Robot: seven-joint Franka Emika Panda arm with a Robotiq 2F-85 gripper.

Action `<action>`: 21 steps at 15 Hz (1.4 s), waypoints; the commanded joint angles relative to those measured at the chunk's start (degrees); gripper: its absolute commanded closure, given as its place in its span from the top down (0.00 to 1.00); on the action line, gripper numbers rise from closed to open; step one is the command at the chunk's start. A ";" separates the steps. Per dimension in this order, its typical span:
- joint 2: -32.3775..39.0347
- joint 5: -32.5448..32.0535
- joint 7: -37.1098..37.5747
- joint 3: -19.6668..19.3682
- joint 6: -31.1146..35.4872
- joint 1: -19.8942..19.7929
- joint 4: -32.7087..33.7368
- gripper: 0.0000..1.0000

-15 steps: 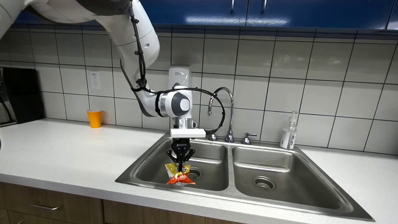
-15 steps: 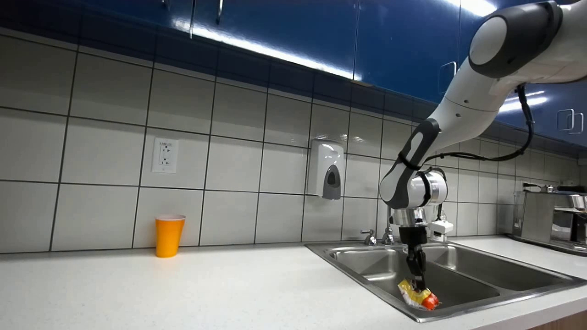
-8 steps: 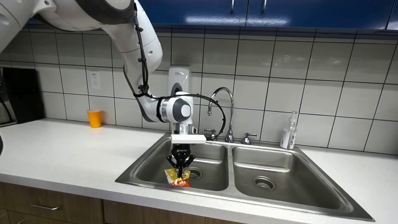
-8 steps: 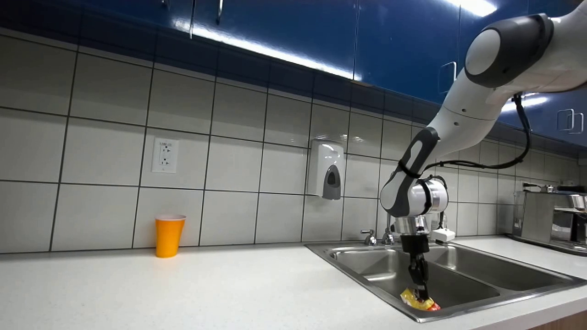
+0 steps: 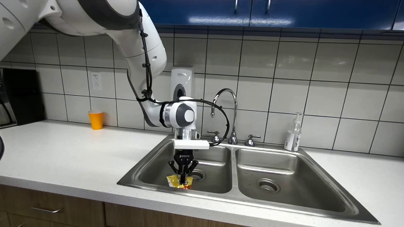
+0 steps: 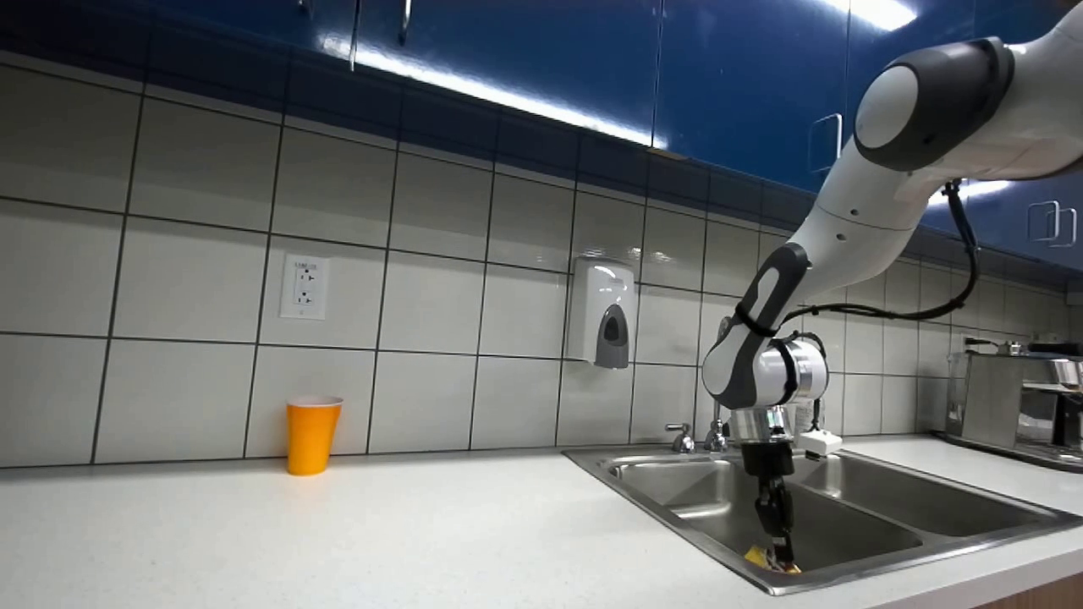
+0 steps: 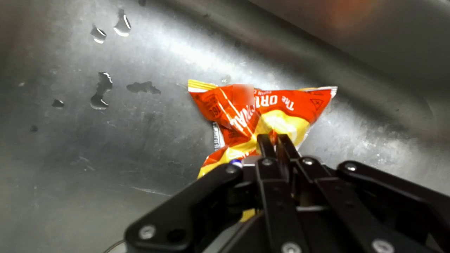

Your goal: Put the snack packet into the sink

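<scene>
Pale tile (image 5: 334,97) and blue cabinets (image 5: 331,12) back this kitchen, with a white tabletop (image 5: 72,151) carrying the double sink (image 5: 234,170). In an exterior view I see the hand (image 5: 183,182) low in the picture-left basin, the snack packet (image 5: 174,181) at its tips beside the round drain (image 5: 199,175). The chrome faucet (image 5: 234,121) stands behind, and the arm's cable loop (image 5: 201,101) overlaps its spout from here; how near they truly are I can't tell, so I'd rise straight and slow. A soap bottle (image 5: 293,137) stands well apart, at the sink's back corner.

In an exterior view only a yellow bit of the packet shows above the near rim (image 6: 846,573). The orange cup (image 6: 313,436) and the wall dispenser (image 6: 602,313) are well apart from the hand.

In the wrist view the hand is starting to open on the packet, a fold of red and yellow film still between the fingers (image 7: 267,146). Whether the packet touches the steel floor I can't tell. I judge it very light, soft and slick, its filling easily crushed, so a gentle pinch on gathered film should be enough. Water drops (image 7: 122,27) near it could make it cling or slide. Being within the sink already, it looks ready for letting go.
</scene>
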 commanded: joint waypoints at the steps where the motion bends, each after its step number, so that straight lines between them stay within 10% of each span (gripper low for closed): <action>1: -0.10 0.55 -1.42 1.36 -0.39 -1.58 1.07 0.41; 9: -3.36 -0.11 -0.97 1.53 -0.36 -0.66 0.19 0.99; 21: -11.40 -0.66 -0.35 2.12 0.12 1.84 -2.89 1.00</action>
